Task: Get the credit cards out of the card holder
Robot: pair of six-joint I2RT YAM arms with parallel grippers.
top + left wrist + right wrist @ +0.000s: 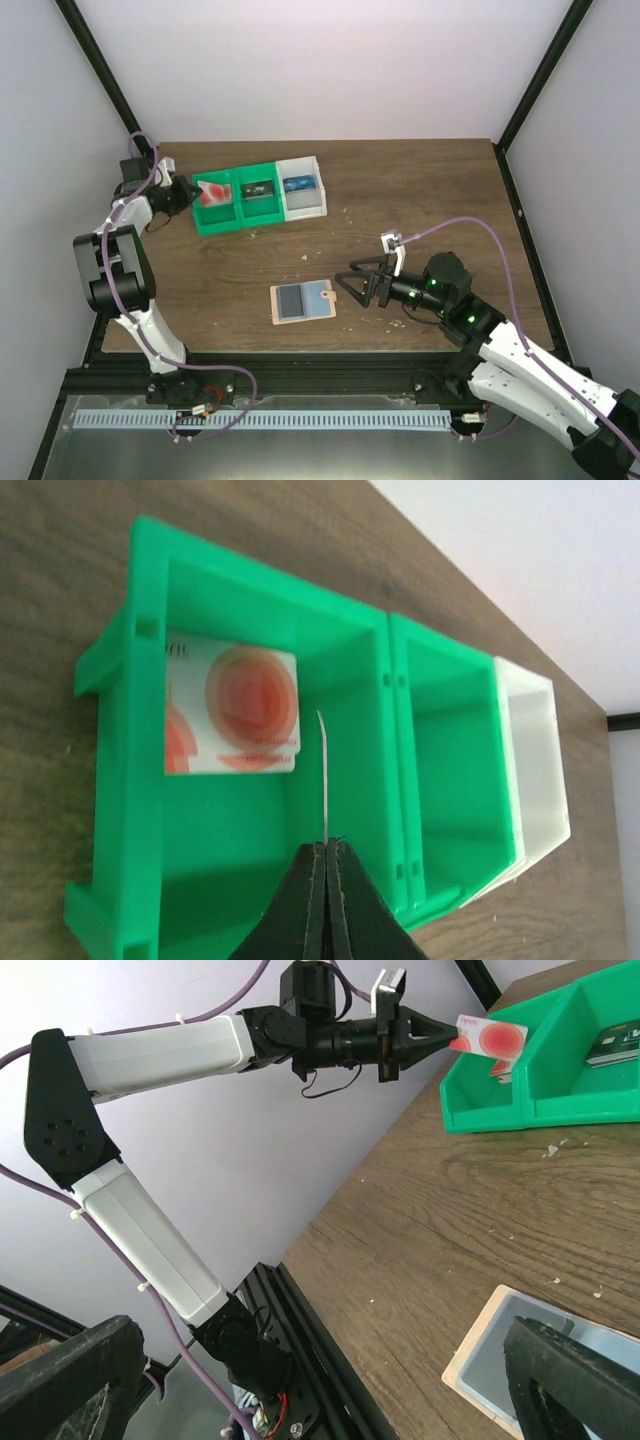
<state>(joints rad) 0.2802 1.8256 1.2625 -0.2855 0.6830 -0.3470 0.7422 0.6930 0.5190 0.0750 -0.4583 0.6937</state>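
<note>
The left hand (326, 852) is pressed together, a thin pale sliver (322, 770) jutting from its tips, over the green tray (215, 225) far back-left of the card holder (302, 302), where the red-and-white card (232, 705) lies; the dark card (260, 190) sits in the second green tray (262, 214) and the blue card (298, 184) in the white tray (305, 210), each nearer the holder. The right hand (345, 285), spread wide and empty, is just right of the card holder, open above the bench (420, 190)

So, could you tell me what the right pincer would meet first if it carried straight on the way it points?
Most likely the card holder: the open right pincer points at its nearest edge. Its height is unclear, so it might skim over instead.
</note>
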